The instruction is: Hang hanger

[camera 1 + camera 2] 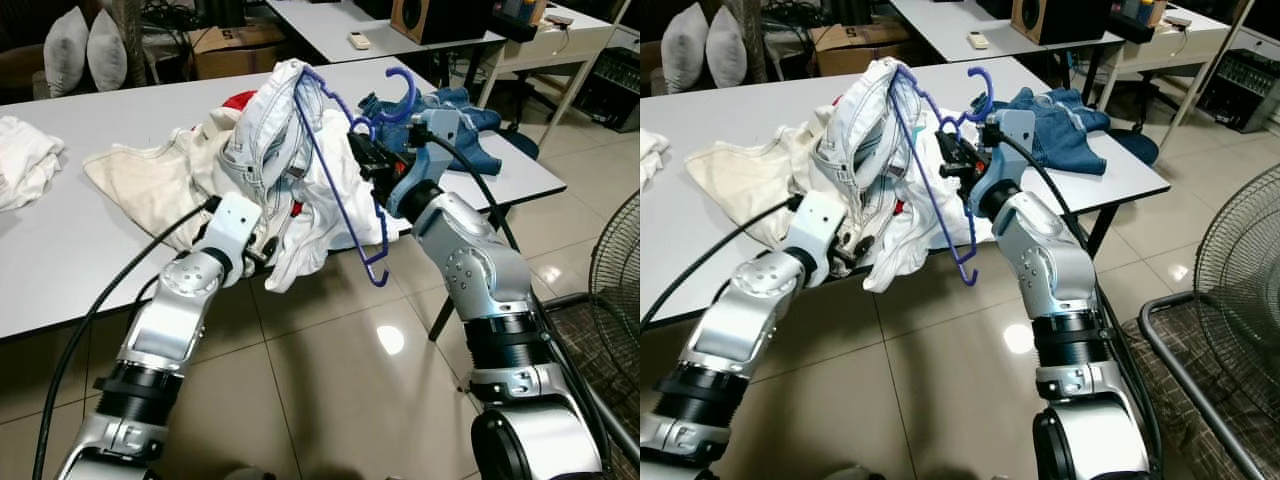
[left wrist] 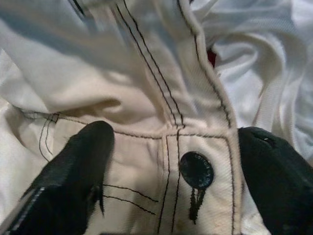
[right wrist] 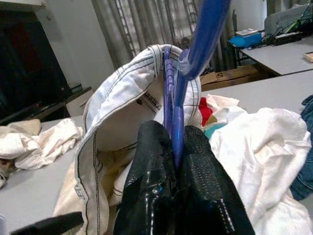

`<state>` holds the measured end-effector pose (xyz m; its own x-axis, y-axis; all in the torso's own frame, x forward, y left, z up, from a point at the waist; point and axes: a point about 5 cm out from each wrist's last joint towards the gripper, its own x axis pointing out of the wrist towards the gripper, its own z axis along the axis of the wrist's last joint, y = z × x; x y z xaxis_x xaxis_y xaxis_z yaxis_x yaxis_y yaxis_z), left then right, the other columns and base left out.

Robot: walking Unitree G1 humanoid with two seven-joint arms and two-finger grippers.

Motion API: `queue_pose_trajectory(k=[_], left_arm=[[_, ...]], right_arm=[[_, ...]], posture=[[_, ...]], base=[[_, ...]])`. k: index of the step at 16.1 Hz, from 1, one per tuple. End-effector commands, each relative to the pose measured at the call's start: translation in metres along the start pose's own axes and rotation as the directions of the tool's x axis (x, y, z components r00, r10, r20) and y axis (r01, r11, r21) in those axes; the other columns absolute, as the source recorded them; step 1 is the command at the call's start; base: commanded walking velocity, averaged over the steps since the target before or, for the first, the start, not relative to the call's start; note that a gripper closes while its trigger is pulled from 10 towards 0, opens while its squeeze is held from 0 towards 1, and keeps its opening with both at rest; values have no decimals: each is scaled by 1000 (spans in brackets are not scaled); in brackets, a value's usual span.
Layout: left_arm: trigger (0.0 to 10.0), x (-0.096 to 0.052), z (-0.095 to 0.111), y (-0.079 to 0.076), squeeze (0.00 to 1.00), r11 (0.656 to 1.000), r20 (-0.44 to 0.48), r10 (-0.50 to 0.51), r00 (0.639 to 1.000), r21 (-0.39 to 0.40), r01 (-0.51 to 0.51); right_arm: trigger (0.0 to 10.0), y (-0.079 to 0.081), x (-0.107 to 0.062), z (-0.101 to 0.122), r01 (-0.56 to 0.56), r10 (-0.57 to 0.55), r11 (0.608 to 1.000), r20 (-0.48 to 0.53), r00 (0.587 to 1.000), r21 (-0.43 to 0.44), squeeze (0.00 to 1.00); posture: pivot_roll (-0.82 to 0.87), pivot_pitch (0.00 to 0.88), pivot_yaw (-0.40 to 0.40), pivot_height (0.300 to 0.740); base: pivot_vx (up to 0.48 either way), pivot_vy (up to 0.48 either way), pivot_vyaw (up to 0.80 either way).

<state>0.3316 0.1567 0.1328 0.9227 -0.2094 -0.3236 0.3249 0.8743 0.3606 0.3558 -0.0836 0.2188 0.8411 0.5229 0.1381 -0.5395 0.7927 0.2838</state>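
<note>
- Two grippers share the work above the white table (image 1: 60,250): the right gripper (image 3: 177,161) is clamped tight on the blue hanger (image 1: 340,190), tilting it up so its arm threads the white jeans (image 1: 270,130).
- Left gripper (image 2: 171,171), fingers spread around the buttoned waistband, steadies the cloth, probably for threading.

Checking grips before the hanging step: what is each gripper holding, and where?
Right gripper pinches the blue hanger on its thin bar. Left gripper straddles the white jeans at the buttoned waistband.
</note>
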Motion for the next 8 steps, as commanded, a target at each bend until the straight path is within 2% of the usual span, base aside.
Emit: queue_pose_trajectory(k=[1,5,6,8], left_arm=[[10000,3,3,2,1000,999,13,29,1000,28,-29],[10000,10,4,-2,1000,999,34,39,999,9,-39],[10000,13,3,-5,1000,999,49,51,998,7,-51],[10000,16,3,-2,1000,995,67,102,992,-8,-102]], right_arm=[[10000,6,4,24,-24,25,1000,81,996,-7,0],[10000,9,6,27,-27,26,1000,96,995,9,0],[10000,10,7,28,-26,25,1000,100,995,16,0],[10000,11,7,29,-30,28,999,100,995,17,0]], posture=[[-171,0,-4,740],[-172,0,-6,740],[-173,0,-9,740],[-175,0,-10,740]], base=[[0,0,0],[0,0,0],[0,0,0],[0,0,0]])
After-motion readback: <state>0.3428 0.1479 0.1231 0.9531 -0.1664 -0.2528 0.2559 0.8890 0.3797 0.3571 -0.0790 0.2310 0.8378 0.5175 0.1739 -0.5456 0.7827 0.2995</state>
